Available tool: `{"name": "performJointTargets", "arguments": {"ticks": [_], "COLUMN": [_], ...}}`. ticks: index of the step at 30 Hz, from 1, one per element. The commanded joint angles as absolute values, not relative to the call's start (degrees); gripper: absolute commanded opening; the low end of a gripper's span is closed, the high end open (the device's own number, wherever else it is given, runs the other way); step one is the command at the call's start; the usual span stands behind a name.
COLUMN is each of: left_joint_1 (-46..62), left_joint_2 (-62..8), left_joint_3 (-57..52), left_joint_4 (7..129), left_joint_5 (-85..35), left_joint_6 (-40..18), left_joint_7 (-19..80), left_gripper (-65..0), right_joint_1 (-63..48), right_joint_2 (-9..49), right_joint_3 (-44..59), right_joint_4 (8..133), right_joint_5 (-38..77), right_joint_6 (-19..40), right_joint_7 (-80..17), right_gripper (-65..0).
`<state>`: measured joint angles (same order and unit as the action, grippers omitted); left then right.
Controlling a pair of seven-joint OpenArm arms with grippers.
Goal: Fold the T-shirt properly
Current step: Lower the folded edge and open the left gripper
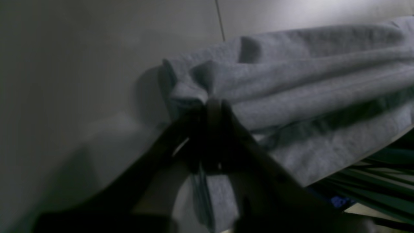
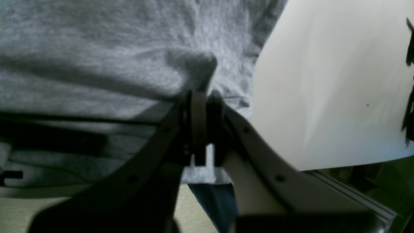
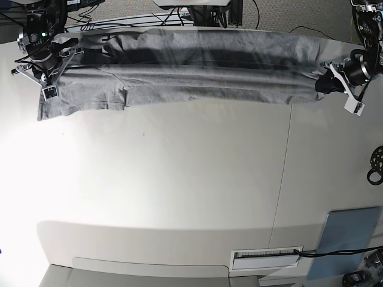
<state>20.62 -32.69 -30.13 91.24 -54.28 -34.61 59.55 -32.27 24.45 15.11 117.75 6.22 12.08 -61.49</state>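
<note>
The heather-grey T-shirt (image 3: 203, 78) is stretched into a long band along the far edge of the white table (image 3: 179, 179), its plain side showing. My left gripper (image 3: 326, 84) is shut on the shirt's right end; in the left wrist view the gripper (image 1: 213, 103) pinches bunched fabric (image 1: 307, 81). My right gripper (image 3: 70, 55) is shut on the left end, where a sleeve hangs down; in the right wrist view the gripper (image 2: 205, 95) clamps a fold of the shirt (image 2: 97, 64). No lettering shows.
A grey-blue flat pad (image 3: 350, 230) lies at the near right corner. A black tape roll (image 3: 377, 167) sits at the right edge. A white slotted strip (image 3: 266, 257) is at the near edge. Cables run behind the table's far edge.
</note>
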Motion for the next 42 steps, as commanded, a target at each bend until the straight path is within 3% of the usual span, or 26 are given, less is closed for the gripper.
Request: {"name": "performJointTargets", "arguments": {"ticks": [1, 4, 7, 13, 19, 27, 38, 42], "left_joint_1": [20.49, 20.51, 20.99, 21.28, 21.28, 21.3, 21.41, 21.43], "left_joint_2": [-34.02, -33.65, -33.5, -33.5, -33.47, -32.16, -29.76, -28.82], "left_joint_3": [-30.89, -30.89, -30.89, -30.89, -30.89, -30.89, -33.26, -38.74], "left_joint_4": [92.01, 92.01, 92.01, 92.01, 92.01, 90.5, 90.85, 92.99], "left_joint_5": [-54.26, -54.22, -54.19, -54.02, -54.02, -51.29, -61.36, -68.45], "left_joint_6": [-34.2, -34.17, -34.17, -34.17, -34.15, -33.34, -36.86, -37.95], "left_joint_7": [58.96, 59.0, 58.92, 58.94, 57.17, 54.78, 55.88, 63.09], "left_gripper": [-52.2, -36.6, -29.9, -29.9, -30.0, -30.0, -30.0, -30.0], "right_joint_1": [-32.38, -32.38, -32.38, -32.34, -32.23, -32.25, -32.25, -32.25], "right_joint_2": [25.39, 25.41, 25.43, 25.43, 25.41, 25.39, 25.39, 25.39], "right_joint_3": [15.86, 15.86, 15.86, 15.88, 15.86, 15.86, 15.86, 15.86], "right_joint_4": [118.39, 118.41, 118.41, 118.41, 118.41, 118.41, 118.41, 118.39], "right_joint_5": [3.31, -0.4, -2.7, -3.03, -0.49, 1.98, 2.0, 2.13], "right_joint_6": [11.57, 11.57, 11.6, 11.51, 8.01, 7.9, 7.9, 7.9], "right_joint_7": [-61.47, -61.49, -61.47, -61.04, -52.29, -53.21, -54.48, -54.46], "right_gripper": [-63.5, -54.6, -47.4, -46.3, -46.3, -46.4, -46.4, -46.4]}}
